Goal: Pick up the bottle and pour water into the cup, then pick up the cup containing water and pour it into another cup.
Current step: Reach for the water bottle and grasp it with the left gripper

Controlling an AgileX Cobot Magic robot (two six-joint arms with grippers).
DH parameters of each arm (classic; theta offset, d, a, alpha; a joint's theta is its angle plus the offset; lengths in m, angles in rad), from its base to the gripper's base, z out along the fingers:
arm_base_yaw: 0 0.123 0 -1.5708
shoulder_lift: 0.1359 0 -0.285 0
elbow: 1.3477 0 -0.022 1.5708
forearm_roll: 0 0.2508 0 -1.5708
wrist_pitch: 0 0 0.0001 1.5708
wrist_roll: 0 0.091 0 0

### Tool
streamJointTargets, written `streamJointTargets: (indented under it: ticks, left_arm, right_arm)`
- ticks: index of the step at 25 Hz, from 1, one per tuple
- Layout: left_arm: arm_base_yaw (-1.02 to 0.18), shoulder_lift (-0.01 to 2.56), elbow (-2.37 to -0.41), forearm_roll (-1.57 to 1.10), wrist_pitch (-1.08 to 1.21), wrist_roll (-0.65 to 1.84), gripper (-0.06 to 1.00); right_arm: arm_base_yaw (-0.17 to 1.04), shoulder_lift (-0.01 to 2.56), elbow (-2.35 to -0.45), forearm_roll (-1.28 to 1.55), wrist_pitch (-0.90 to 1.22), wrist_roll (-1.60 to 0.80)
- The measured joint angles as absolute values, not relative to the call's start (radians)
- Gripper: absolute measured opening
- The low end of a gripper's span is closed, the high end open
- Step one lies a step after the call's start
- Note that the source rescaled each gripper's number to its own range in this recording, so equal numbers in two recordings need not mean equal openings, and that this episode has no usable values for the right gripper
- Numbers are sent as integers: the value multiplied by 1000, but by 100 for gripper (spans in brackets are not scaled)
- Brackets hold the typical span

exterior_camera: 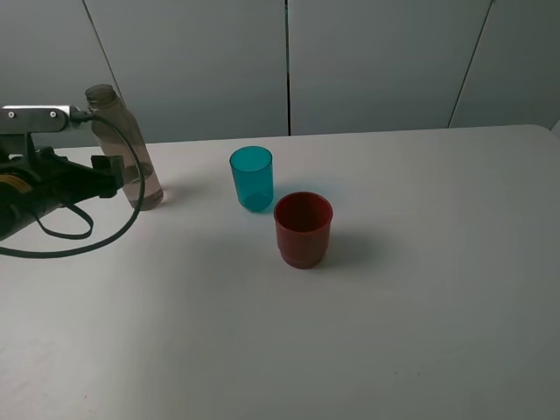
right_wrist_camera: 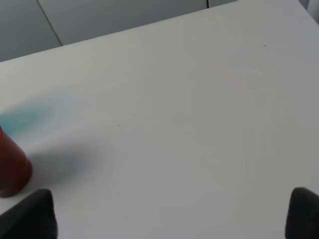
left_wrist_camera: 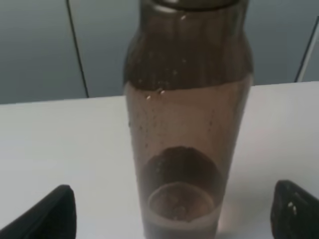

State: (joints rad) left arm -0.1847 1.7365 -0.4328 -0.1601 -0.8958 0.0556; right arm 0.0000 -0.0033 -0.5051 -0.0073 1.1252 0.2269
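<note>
White table (exterior_camera: 420,332) leaves room right of the cups; bottle (exterior_camera: 122,149) stands near its left rear edge, ungripped just ahead of the wide-spread jaws of left gripper (left_wrist_camera: 174,214); teal cup (exterior_camera: 252,178), red cup (exterior_camera: 303,229) mid-table. Only its wrist view shows right gripper (right_wrist_camera: 167,216), agape, empty

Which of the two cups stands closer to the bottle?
The teal cup. The red cup stands farther from the bottle, beyond the teal one.

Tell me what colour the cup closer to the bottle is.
Translucent teal-blue. The cup shows best in the exterior high view.
</note>
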Motion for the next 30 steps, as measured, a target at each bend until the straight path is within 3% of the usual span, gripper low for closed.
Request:
streamJointTargets:
  ticks: [8,30]
  left_arm:
    - [-189,1938,-435,-168,-1175,58,100]
    - [-189,2157,-730,-127,-1211,58,100]
  right_arm:
    - [0,-3,-505,-7,1125,227]
    - [0,-3,-505,-7,1125,227]
